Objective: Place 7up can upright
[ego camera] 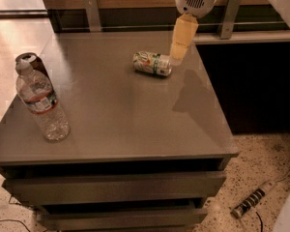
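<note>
The 7up can (152, 64), pale with green markings, lies on its side on the grey cabinet top (121, 110), toward the back middle. My gripper (180, 50) hangs from the white arm head at the top of the camera view. Its yellowish finger points down just right of the can's right end, close to it. The gripper holds nothing that I can see.
A clear plastic water bottle (42, 103) stands at the left edge, with a dark brown can (29, 62) behind it. The cabinet has drawers (111, 187) below. A power strip (253, 204) lies on the speckled floor at right. A railing (135, 13) runs behind.
</note>
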`<state>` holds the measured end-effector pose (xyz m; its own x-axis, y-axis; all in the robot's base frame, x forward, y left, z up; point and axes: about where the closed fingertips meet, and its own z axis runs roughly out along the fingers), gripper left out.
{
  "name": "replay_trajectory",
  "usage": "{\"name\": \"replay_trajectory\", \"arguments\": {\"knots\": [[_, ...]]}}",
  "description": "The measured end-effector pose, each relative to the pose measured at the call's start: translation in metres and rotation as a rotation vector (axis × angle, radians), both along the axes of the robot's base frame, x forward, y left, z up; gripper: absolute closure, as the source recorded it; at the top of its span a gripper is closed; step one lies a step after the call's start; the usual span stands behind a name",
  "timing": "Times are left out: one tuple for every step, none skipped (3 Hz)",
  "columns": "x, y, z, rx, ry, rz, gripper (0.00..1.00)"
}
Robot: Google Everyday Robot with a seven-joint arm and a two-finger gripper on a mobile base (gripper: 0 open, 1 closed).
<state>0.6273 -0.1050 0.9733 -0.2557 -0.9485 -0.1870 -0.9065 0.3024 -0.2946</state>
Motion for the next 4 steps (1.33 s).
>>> {"name": "replay_trajectory", "arguments": {"knots": [[0.0, 0.0, 0.0, 0.0, 0.0, 0.0, 0.0], [0.017, 0.008, -0.009, -0.014, 0.023, 0.0, 0.0], [0.057, 0.026, -0.035, -0.033, 0.077, 0.009, 0.0], [0.076, 0.034, -0.052, -0.027, 0.103, 0.002, 0.0]]}}
